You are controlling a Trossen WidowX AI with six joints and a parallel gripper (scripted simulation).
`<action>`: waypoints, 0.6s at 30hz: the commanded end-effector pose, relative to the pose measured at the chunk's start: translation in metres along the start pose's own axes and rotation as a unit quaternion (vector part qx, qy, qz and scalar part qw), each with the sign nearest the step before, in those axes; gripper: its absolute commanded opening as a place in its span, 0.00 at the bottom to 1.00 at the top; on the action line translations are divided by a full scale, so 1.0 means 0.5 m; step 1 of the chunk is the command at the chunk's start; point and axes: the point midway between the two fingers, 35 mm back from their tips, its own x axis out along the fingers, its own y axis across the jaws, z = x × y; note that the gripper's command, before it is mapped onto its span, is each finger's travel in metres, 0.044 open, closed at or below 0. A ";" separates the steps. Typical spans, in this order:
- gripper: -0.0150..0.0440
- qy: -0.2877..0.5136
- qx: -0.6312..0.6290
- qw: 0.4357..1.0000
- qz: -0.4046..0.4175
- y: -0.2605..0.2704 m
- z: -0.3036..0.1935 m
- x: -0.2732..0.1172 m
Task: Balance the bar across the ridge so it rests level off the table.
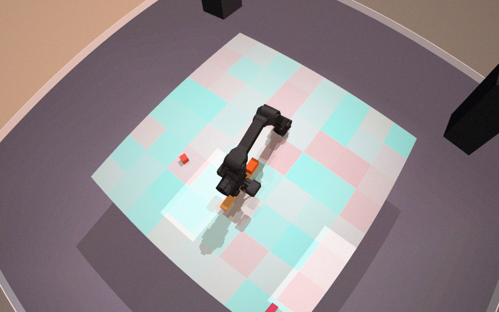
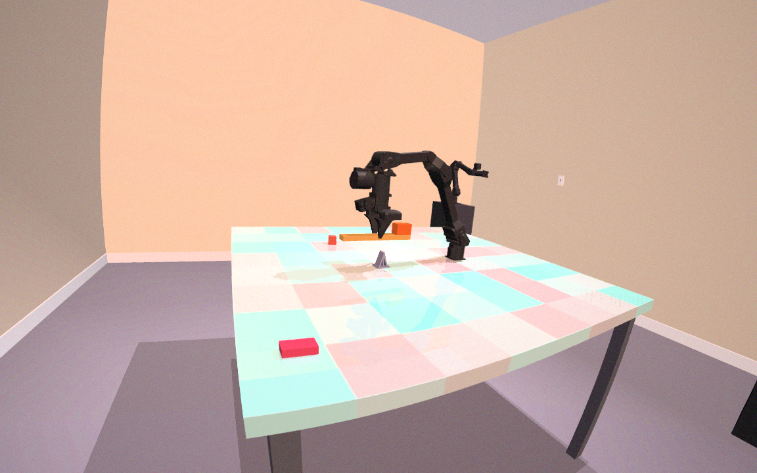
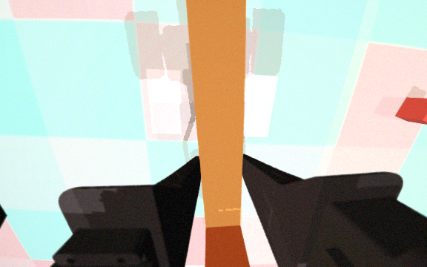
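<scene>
My gripper [image 2: 380, 236] [image 3: 220, 159] is shut on the orange bar [image 1: 227, 203] [image 2: 357, 237] [image 3: 217, 93], between its middle and its loaded end. The bar looks level and is raised above the table [image 1: 321, 170] [image 2: 393, 367]. An orange-red block [image 1: 252, 166] [image 2: 401, 228] [image 3: 227, 245] sits on the bar's end nearer the arm base. The small grey ridge [image 2: 380, 259] stands on the table. In the exterior view it shows below the fingertips, with a visible gap under the bar. The ridge is hidden in the top view and in the wrist view.
A small red cube [image 1: 183, 158] [image 2: 332, 240] [image 3: 417, 110] lies to the side of the bar. A flat crimson block [image 1: 271, 308] [image 2: 298, 348] lies far off near a table corner. The arm's base [image 2: 455, 253] stands beyond the loaded end.
</scene>
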 end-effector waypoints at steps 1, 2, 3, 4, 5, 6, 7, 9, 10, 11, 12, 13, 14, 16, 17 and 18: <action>0.25 -0.005 0.005 1.000 -0.001 -0.001 0.005 0.005; 0.25 -0.005 0.005 1.000 -0.001 -0.001 0.006 0.008; 0.25 -0.005 0.005 1.000 -0.001 -0.001 0.007 0.011; 0.25 -0.005 0.005 1.000 -0.001 -0.002 0.007 0.014; 0.25 -0.005 0.005 1.000 -0.001 -0.002 0.007 0.017; 0.25 -0.005 0.005 1.000 -0.001 -0.003 0.007 0.020; 0.25 -0.005 0.005 1.000 -0.001 -0.003 0.007 0.023; 0.25 -0.005 0.005 1.000 -0.001 -0.004 0.007 0.029; 0.25 -0.005 0.005 1.000 -0.001 -0.004 0.007 0.033; 0.25 -0.005 0.006 1.000 -0.001 -0.005 0.006 0.036; 0.25 -0.005 0.006 1.000 -0.001 -0.005 0.006 0.039; 0.25 -0.005 0.006 1.000 -0.001 -0.006 0.006 0.042; 0.25 -0.005 0.006 1.000 -0.001 -0.006 0.006 0.046; 0.25 -0.005 0.006 1.000 -0.001 -0.007 0.006 0.052; 0.25 -0.005 0.006 1.000 -0.001 -0.008 0.005 0.055; 0.25 -0.005 0.006 1.000 -0.001 -0.008 0.005 0.058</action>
